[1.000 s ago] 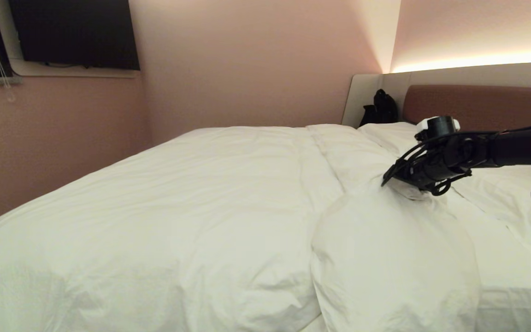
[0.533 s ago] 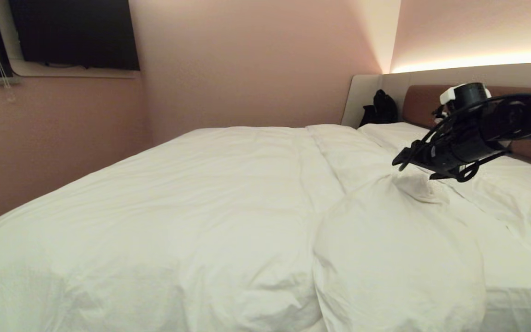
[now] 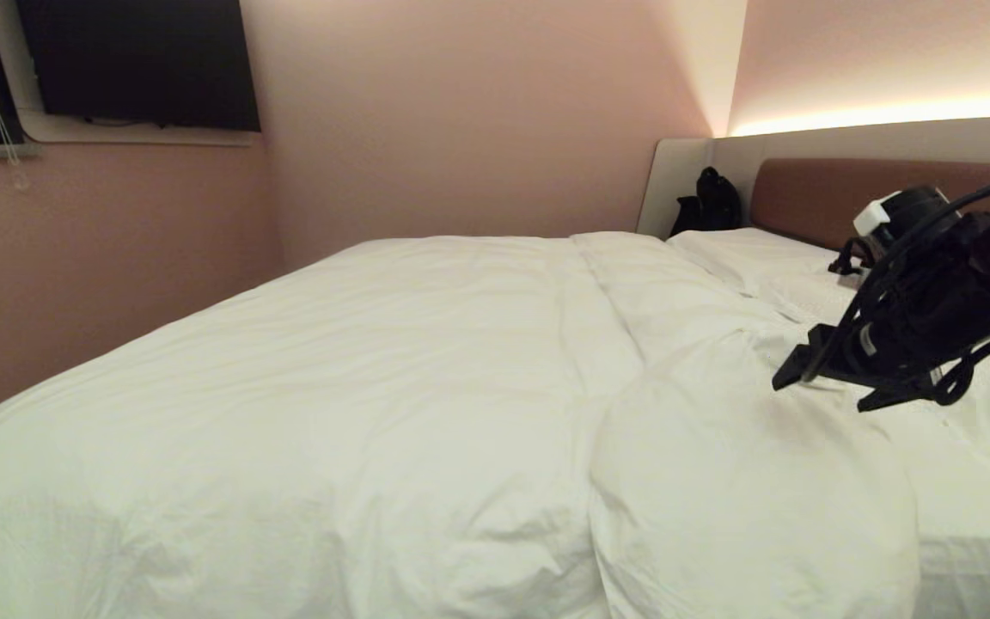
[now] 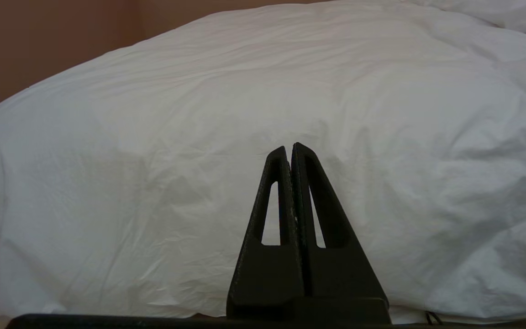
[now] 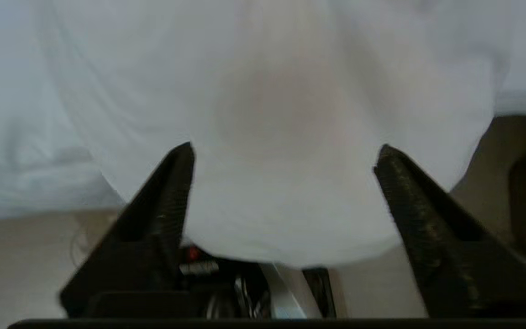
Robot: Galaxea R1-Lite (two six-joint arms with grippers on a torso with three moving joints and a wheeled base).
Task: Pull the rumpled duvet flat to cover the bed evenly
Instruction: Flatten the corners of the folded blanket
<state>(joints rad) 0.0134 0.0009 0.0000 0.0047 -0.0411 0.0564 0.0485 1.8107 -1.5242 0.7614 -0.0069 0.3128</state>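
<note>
Head view: our right claw (image 3: 791, 378) hung wide open, empty, above the duvet (image 3: 375, 387). Left claw (image 4: 290, 151) sat closed, empty. Next, we judged, regrip the bunched near corner.

Dim warm room; glowing strip above headboard (image 3: 813, 193); right wrist view blurred.

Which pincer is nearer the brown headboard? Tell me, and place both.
Right. The right pincer hangs open above the duvet near the bed's edge, well short of the headboard. The left pincer is shut, low beside the bed, facing the duvet's hanging side.
</note>
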